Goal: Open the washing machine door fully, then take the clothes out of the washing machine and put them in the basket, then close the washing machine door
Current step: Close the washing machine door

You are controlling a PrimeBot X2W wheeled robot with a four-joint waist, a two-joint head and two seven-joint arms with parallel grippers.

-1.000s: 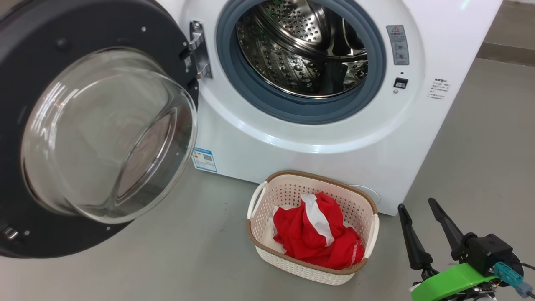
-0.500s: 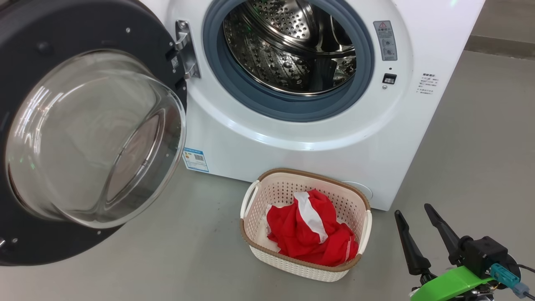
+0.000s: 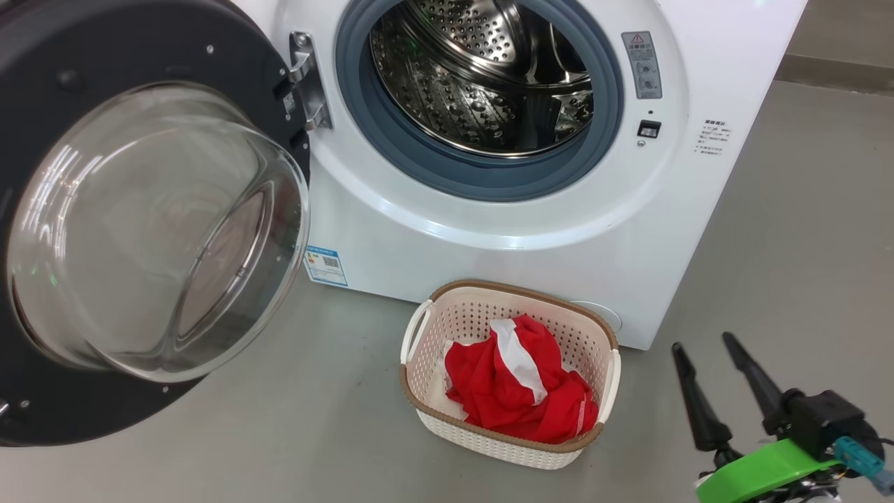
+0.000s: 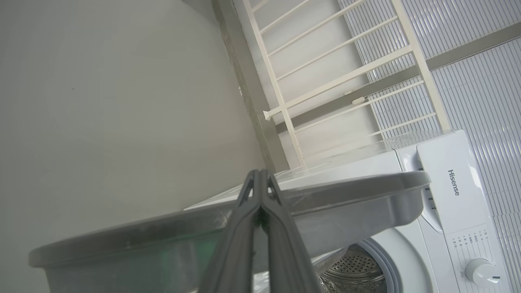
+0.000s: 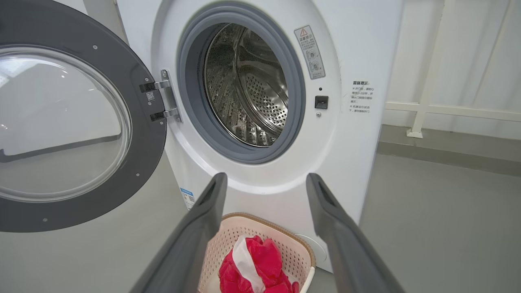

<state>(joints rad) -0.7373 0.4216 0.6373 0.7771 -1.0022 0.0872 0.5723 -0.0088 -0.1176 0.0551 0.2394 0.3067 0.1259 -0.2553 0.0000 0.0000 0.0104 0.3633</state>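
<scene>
Head view: washing machine door stood wide open, drum looked empty, clothes lay in the basket on the floor just before the washing machine. Only door-closing left, I'd judge. Clothes: crumpled red heap, one white stripe. Right tool spread wide, empty; left tool clenched on nothing.

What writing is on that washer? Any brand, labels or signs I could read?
"Hisense": on the drawer panel of the washing machine.
Warning sticker on its front: red triangle sign, print too small to read.
Print block right of it: too small.
Blue label at the lower corner: too small.
Markings by the dial: too small.
</scene>
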